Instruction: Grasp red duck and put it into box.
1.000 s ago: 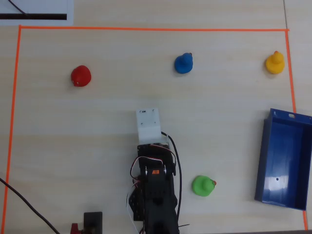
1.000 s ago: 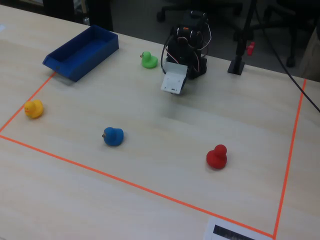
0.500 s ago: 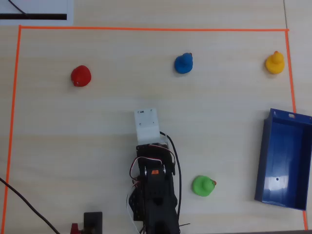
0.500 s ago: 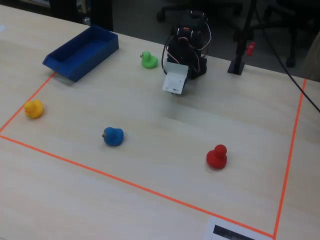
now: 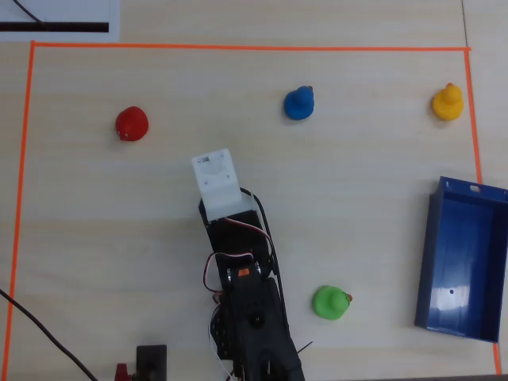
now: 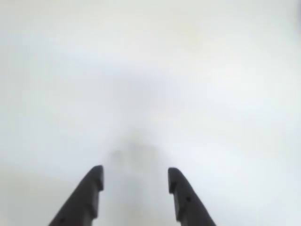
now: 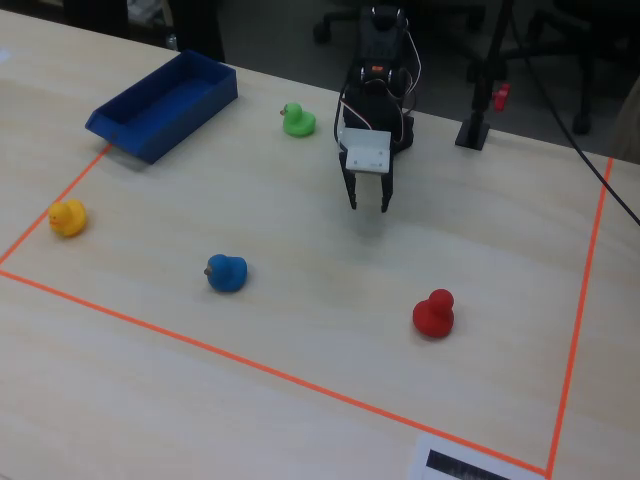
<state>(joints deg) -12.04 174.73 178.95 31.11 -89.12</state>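
Washed-out, blurred wrist view; elsewhere even

Wrist view — table (image 6: pixel 150 70) blurred white

Pale wood-grain worktop (image 7: pixel 300 330), evenly lit, soft shadows. Orange tape (image 7: pixel 250 365) marks a big rectangle on it. White sheet with a black bar (image 5: pixel 55 20) lies outside the tape at one corner. Behind the worktop, dark floor and office chair bases (image 7: pixel 345 20). Black cable (image 7: pixel 590 170) trails across the worktop edge.
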